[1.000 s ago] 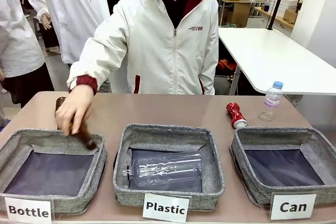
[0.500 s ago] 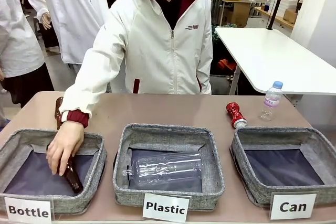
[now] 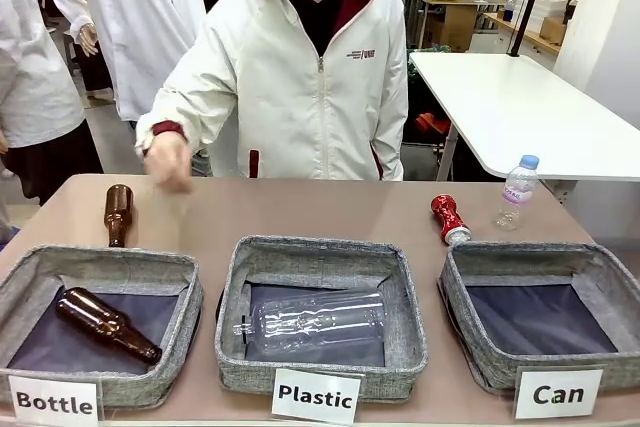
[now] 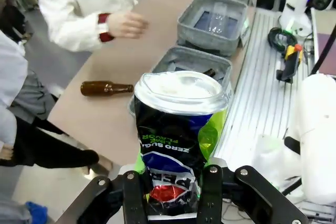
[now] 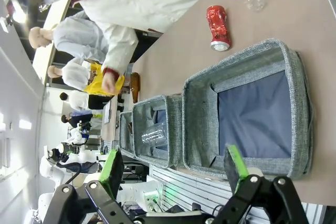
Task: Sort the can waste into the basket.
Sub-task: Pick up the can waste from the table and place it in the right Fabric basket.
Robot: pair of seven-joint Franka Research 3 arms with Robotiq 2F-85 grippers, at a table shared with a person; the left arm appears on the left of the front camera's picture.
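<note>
**Ana:** What did the front view give you?

**Ben:** The red can (image 3: 449, 219) lay on its side on the table (image 3: 300, 209). It was just past the far left corner of the Can basket (image 3: 530, 251) and not touching it. I saw nothing inside that basket. A small water bottle (image 3: 517, 193) stood near the can. The person's hand (image 3: 168, 160) hung loosely curled above the far left of the table, holding nothing.

**Ana:** And the left wrist view?

**Ben:** The left gripper (image 4: 170, 195) was pinching the lower end of the black can (image 4: 176, 124). The can stood upright between the pads, up in the air, with the Bottle basket (image 4: 199, 55) beyond it. The Can basket sat at the other end of the row, well apart.

**Ana:** How would you expect these cans to handle?

**Ben:** Light, I'd say, with thin walls that give under pressure and a slick printed skin. The crumpled waist looked like the best place to take hold, since the folds give the pads something to bite on. I'd grip the red can the same way, across its crushed middle rather than its round silver ends. On its side it could roll if nudged.

**Ana:** The right wrist view?

**Ben:** The right gripper (image 5: 173, 165) had its fingers spread wide with nothing between them. It hovered at the near wall of the Can basket, and the red can lay beyond the far wall.
</note>
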